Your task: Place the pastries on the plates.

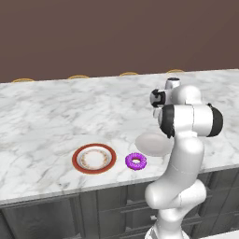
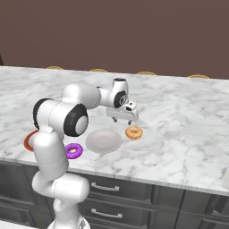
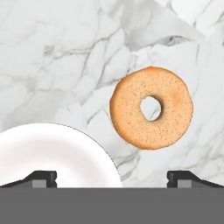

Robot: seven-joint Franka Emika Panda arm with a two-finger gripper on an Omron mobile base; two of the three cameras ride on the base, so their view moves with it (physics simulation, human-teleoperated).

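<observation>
A: Where did the orange-brown pastry (image 3: 151, 113) lie relative to the gripper (image 2: 121, 119)?

B: Almost directly beneath it, flat on the marble counter (image 2: 188, 134). In the hand view the ring sat ahead of the two finger tips and toward the right-hand tip, not centred between them. In the right base view the orange-brown pastry (image 2: 133, 132) lay just below and slightly right of the hovering gripper.

A: Gripper state?

B: Jaws spread wide, nothing between them, well clear of the pastry.

A: Long axis?

B: None; the pastry was a round ring, so any approach angle would serve. The likely correction was a small sideways shift toward the ring before descent.

A: And relative to the white plate (image 2: 103, 141)?

B: The pastry lay just beside that plate's rim, not touching. The purple donut (image 2: 74, 150) lay on the plate's opposite side, between it and the red-rimmed plate (image 1: 94, 158), also on bare counter. Both plates held nothing.
</observation>
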